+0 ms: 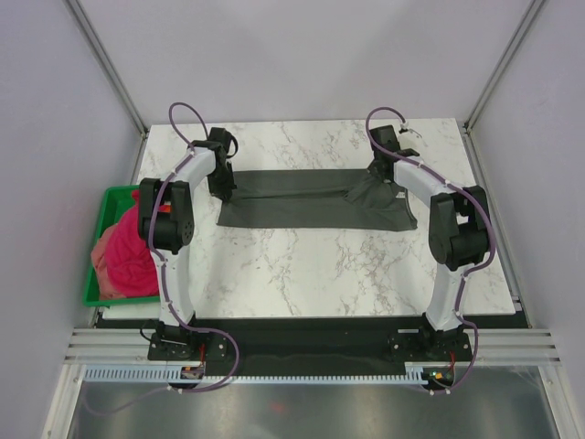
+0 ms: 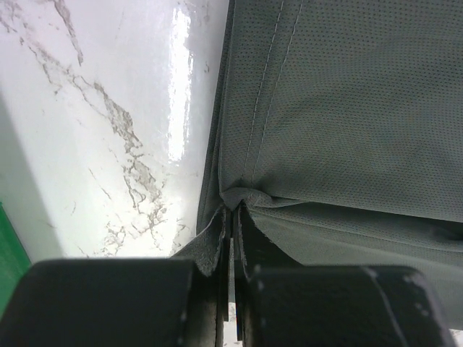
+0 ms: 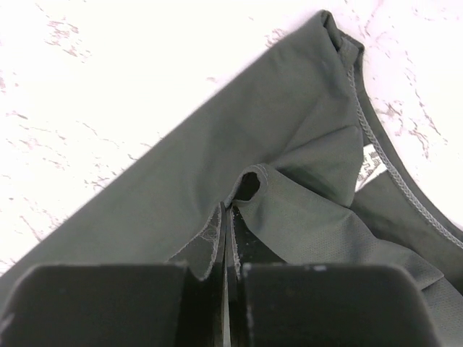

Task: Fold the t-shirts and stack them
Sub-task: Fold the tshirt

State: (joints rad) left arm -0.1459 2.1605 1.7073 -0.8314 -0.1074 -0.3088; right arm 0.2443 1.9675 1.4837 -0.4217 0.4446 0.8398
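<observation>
Pinching the charcoal t-shirt (image 1: 311,197) at both ends | your left tool (image 2: 231,230) clamped on its edge | your right tool (image 3: 226,230) clamped on cloth near the collar (image 3: 394,163) | spread on counter (image 1: 302,265)

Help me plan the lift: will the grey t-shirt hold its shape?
Probably not: the grey t-shirt puckers where the jaws pinch it, so it is floppy and would likely sag between them. Thin mesh-like cloth suggests it is light.

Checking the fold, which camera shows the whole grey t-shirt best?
The top external view: the grey t-shirt shows end to end on the table, held at each end. The left wrist view shows only a cloth edge pinched by the left gripper; the right wrist view shows the collar end in the right gripper.
</observation>
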